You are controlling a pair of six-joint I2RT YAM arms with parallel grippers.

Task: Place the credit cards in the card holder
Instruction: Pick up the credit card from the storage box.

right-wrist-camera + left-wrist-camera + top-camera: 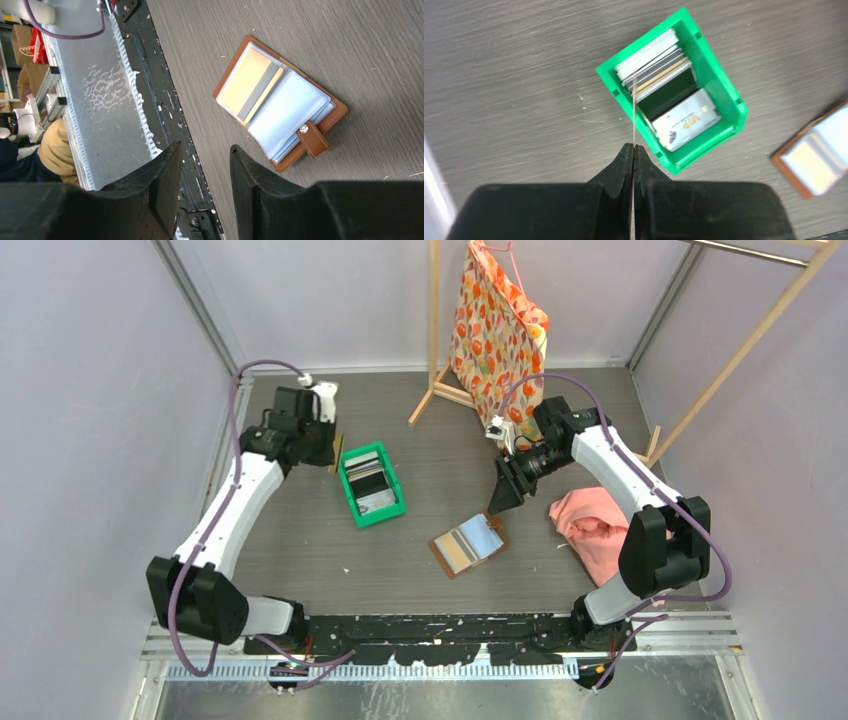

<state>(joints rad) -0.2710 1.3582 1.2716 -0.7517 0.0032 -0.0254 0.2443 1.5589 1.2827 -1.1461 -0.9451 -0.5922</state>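
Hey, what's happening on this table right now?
The left claw is shut on one thin card, seen edge-on, by the green bin of cards. The right claw hangs open and empty near the brown card holder, which lies open with a gold card in one sleeve.

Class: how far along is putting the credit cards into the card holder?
Done: one gold striped card sits in the open card holder. In hand: the left gripper pinches another card, edge-on. Left: the stack in the green bin; the right gripper hangs open, empty.
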